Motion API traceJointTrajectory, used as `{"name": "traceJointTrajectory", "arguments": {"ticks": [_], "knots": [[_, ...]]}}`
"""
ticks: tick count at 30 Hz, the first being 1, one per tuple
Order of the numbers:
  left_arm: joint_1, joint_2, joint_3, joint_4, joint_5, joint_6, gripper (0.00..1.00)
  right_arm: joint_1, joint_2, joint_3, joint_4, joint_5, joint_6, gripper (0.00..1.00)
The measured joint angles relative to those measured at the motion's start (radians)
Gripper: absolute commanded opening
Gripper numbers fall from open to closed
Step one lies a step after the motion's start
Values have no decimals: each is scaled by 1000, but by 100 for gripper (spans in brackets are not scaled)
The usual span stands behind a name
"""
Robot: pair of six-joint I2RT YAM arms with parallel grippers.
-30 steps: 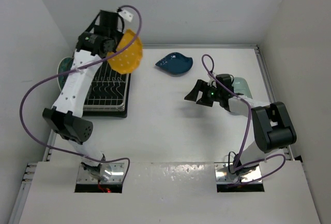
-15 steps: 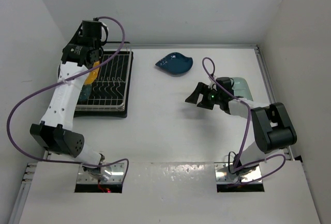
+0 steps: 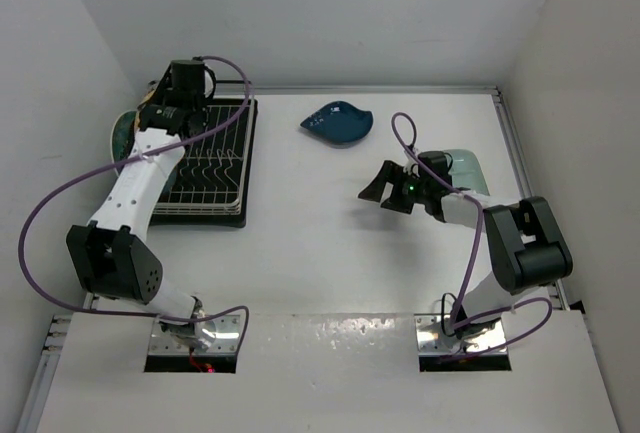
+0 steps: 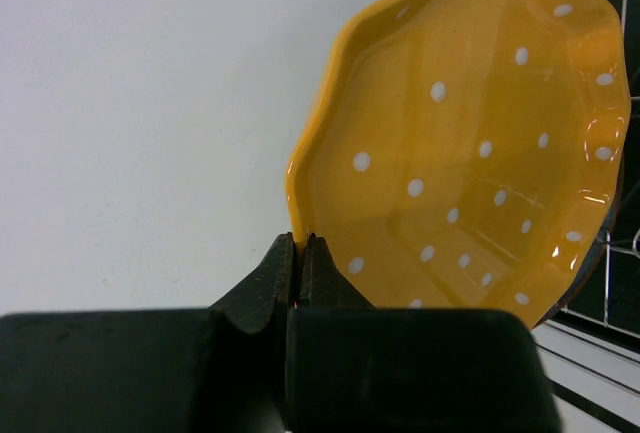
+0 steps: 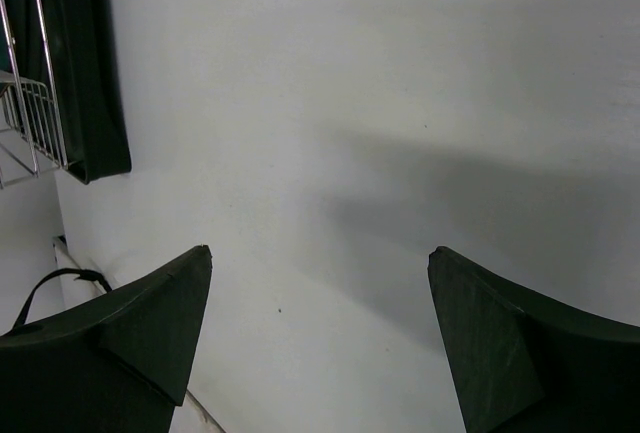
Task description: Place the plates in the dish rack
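My left gripper (image 4: 298, 245) is shut on the rim of the yellow scalloped plate (image 4: 470, 143), which has white dots and stands on edge beside the dish rack's wires (image 4: 618, 253). In the top view the left gripper (image 3: 158, 118) hangs over the far left corner of the dish rack (image 3: 215, 178), and the arm hides the yellow plate. A dark teal round plate (image 3: 120, 135) stands at the rack's left side. The dark blue leaf-shaped plate (image 3: 337, 121) lies on the table at the back. My right gripper (image 3: 383, 191) (image 5: 320, 250) is open and holds nothing, low over bare table. The pale mint plate (image 3: 470, 168) lies to the right of it.
White walls close in the table on the left, back and right. The rack's black tray corner (image 5: 90, 103) shows at the top left of the right wrist view. A purple cable (image 3: 60, 193) loops off the left arm.
The left arm has swung the yellow plate from high above the rack's back right down to the rack's far left corner. The right arm has barely moved.
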Motion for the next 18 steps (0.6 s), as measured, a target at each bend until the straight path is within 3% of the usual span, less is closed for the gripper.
{"name": "traceJointTrajectory", "arguments": {"ticks": [18], "knots": [[9,-62,-191,172,-53,40,0,-8,18,-3,0,-1,5,87]]}}
